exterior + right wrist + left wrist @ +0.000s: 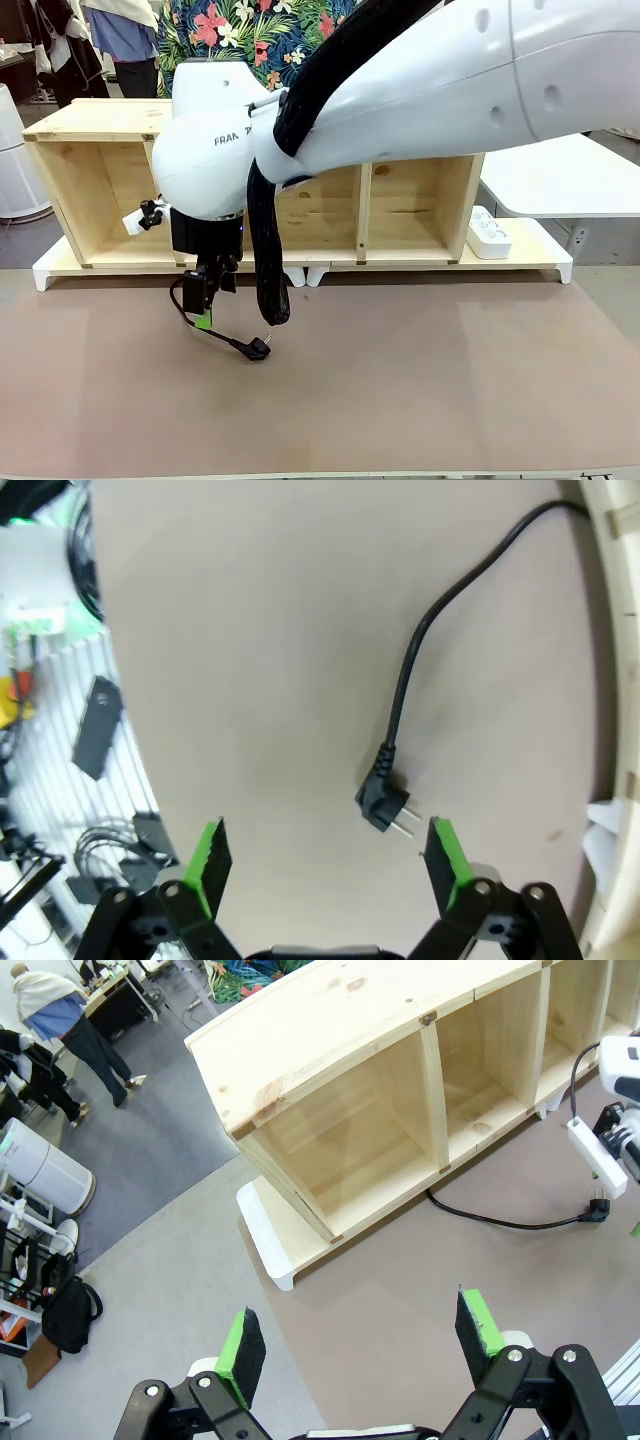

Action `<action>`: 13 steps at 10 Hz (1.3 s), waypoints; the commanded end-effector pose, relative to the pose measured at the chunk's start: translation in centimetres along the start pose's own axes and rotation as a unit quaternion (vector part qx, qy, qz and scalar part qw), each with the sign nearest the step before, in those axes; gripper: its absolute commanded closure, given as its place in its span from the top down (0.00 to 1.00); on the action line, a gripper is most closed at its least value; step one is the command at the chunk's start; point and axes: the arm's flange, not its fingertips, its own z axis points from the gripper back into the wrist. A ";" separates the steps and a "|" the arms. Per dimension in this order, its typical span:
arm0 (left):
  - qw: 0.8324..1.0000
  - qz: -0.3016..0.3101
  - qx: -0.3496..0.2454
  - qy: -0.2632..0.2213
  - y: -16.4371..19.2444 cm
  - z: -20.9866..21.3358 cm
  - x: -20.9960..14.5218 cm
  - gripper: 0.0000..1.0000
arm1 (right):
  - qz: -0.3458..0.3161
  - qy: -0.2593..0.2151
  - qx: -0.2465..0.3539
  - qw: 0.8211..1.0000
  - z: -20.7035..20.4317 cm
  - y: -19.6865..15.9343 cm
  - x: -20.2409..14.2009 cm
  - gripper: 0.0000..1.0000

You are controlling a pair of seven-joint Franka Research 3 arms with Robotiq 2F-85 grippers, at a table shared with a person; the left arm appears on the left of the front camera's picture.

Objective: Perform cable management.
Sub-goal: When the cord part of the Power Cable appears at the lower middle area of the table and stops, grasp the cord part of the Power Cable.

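The black cable [205, 328] lies on the brown table, and its round two-pin plug [258, 348] rests flat with the pins pointing right. My right gripper [204, 318] hangs over the cord just left of the plug. In the right wrist view this gripper [328, 855] is open, the plug [385, 805] lies on the mat just ahead of its fingers, nearer one green pad [445, 850], and the cord [405, 670] curves away. My left gripper [360, 1340] is open and holds nothing, high above the table corner, far from the cable [500, 1222] and plug [597, 1210].
A low wooden shelf [100, 120] with open compartments runs along the table's far side on a white base [520, 262]. A white power strip [489, 232] lies on that base at the shelf's right end. My right arm [420, 90] spans the upper view.
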 end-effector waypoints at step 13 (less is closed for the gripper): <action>1.000 0.008 0.005 -0.005 0.0 -0.2 0.3 1.00 | 0.007 0.039 -0.027 0.999 -10.3 -2.6 -0.1 1.00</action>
